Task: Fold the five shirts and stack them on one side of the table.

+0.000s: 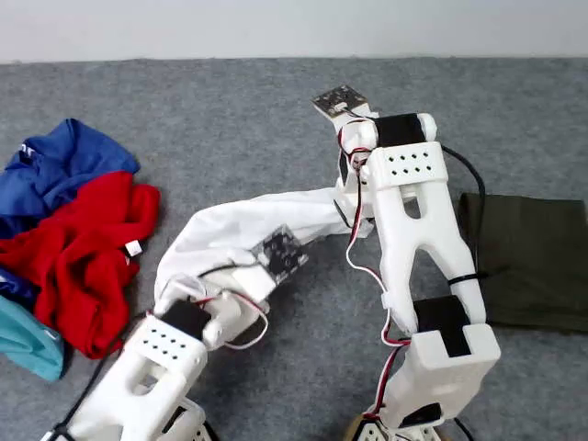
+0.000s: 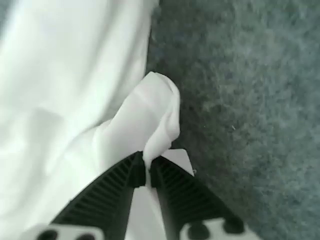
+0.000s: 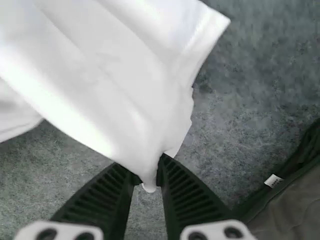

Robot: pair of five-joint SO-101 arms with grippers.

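Observation:
A white shirt [image 1: 248, 223] hangs stretched between both arms over the middle of the grey table. My left gripper [image 2: 147, 172] is shut on a bunched corner of the white shirt [image 2: 75, 90], at its end nearer the table's front. At the far end my right gripper [image 3: 146, 181] is shut on a fold of the same white shirt [image 3: 110, 75]. In the high view the left arm [image 1: 175, 349] stands front left and the right arm [image 1: 413, 220] stands right of centre. A folded dark olive shirt [image 1: 528, 262] lies flat at the right.
A heap of unfolded shirts sits at the left edge: a blue shirt [image 1: 55, 165], a red shirt [image 1: 87, 248] and a teal shirt [image 1: 28, 340]. The dark shirt's edge with a small white tag [image 3: 272, 181] lies close to my right gripper. Grey carpet-like table surface [image 1: 230, 119] stretches behind.

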